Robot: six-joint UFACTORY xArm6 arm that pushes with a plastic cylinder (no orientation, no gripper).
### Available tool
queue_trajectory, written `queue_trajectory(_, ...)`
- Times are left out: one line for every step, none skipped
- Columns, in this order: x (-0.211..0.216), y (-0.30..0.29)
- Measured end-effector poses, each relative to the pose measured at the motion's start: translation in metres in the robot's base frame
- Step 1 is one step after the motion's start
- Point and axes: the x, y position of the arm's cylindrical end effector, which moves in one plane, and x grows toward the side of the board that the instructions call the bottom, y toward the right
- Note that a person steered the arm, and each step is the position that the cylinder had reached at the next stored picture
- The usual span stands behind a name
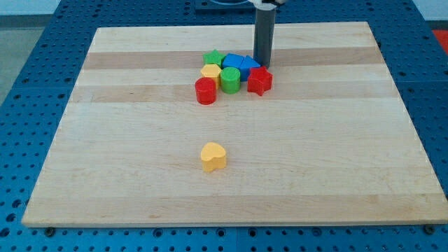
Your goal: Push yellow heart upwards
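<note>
The yellow heart (213,157) lies alone on the wooden board, below the middle. My tip (263,66) is at the view's top, far above and to the right of the heart. It stands just above the red star (260,81) and beside the blue blocks (239,64) at the right end of a cluster.
The cluster near the top centre holds a green star (213,57), a yellow hexagon (211,71), a green cylinder (229,80), a red cylinder (206,91), the blue blocks and the red star. The board (105,140) sits on a blue perforated table.
</note>
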Motion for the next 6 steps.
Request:
queue_trajectory(0.0,0.0)
queue_trajectory(0.0,0.005)
queue_trajectory(0.0,0.036)
queue_trajectory(0.014,0.066)
queue_trajectory(0.041,0.077)
queue_trajectory(0.065,0.086)
